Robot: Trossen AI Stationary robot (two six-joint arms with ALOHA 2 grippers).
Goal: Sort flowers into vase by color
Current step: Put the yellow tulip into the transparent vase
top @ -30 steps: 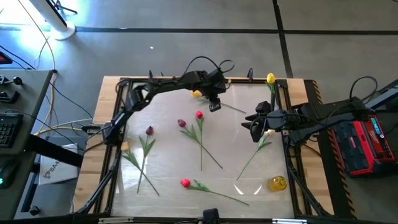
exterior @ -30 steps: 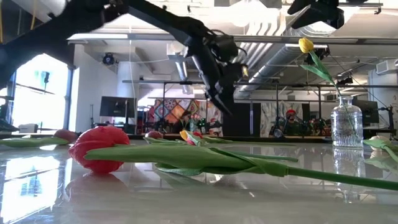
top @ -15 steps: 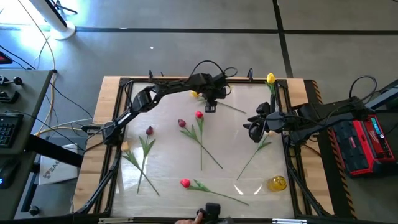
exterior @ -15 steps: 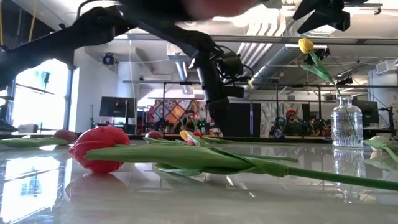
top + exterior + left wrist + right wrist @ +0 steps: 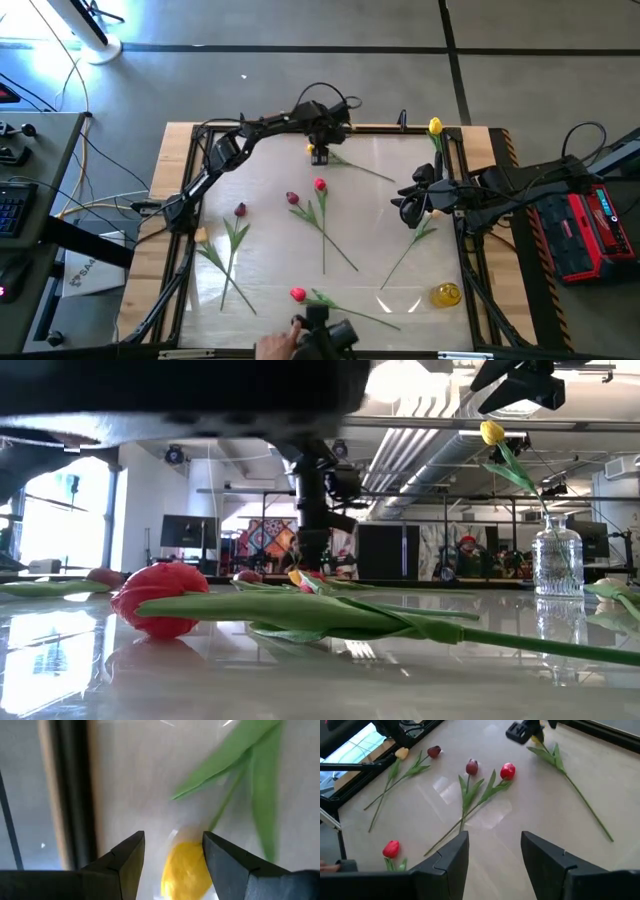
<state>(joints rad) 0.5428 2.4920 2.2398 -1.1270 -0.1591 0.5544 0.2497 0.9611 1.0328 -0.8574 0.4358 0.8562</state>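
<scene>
Counting flowers on the desk (image 5: 270, 270): one yellow tulip (image 5: 318, 152) at the far edge with its stem running toward the right, two red ones, a red tulip (image 5: 320, 185) mid-desk and another red tulip (image 5: 298, 294) near the front edge, two dark maroon ones, a maroon tulip (image 5: 292, 198) right beside the mid-desk red and another maroon tulip (image 5: 240, 210) further left, plus a peach tulip (image 5: 200, 234) at the left edge. One more yellow flower (image 5: 435, 126) is standing in the glass vase (image 5: 557, 563) at the far right corner, and there's a small yellow vase (image 5: 446, 294) lying near the front right. The left pincer (image 5: 173, 851) is down over the yellow tulip's head, fingers apart either side, not clamped. The right pincer (image 5: 408, 203) hangs over the right side of the desk, fingers spread, holding nothing. Somebody's hand (image 5: 272, 347) and a dark gadget (image 5: 328, 332) poke in at the front edge.
</scene>
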